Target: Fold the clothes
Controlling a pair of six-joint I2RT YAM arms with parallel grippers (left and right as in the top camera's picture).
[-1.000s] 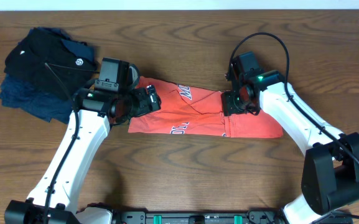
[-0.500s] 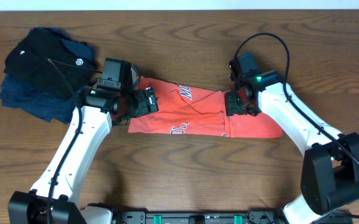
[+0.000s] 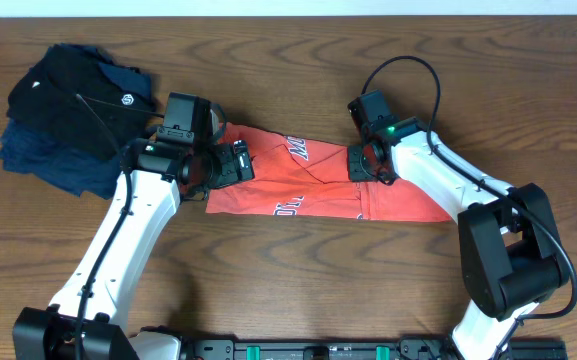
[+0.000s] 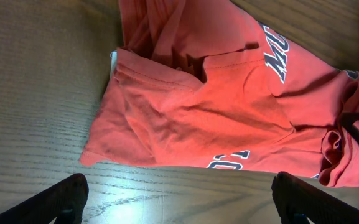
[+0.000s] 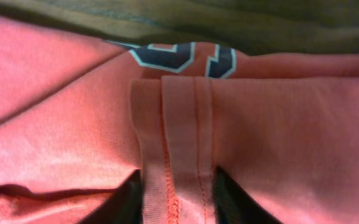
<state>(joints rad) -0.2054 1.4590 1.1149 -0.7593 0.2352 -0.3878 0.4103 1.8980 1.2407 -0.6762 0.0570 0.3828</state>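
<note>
A coral-red T-shirt point(image 3: 313, 183) with white-and-dark lettering lies partly folded in a long strip across the table's middle. My left gripper point(image 3: 240, 163) is open and empty over the shirt's left end; the left wrist view shows the shirt point(image 4: 216, 106) just beyond the spread fingers point(image 4: 179, 196), with bare wood between them. My right gripper point(image 3: 360, 165) is closing on a hemmed edge of the shirt point(image 5: 179, 155) near the strip's middle right, and the stitched fold runs between its two fingers point(image 5: 178, 199).
A pile of black and navy-blue garments point(image 3: 68, 115) lies at the back left of the table, close to my left arm. The wooden table point(image 3: 298, 270) shows in front of the shirt.
My right gripper has moved down onto the shirt and is closing on the hem. The left arm has barely moved.
</note>
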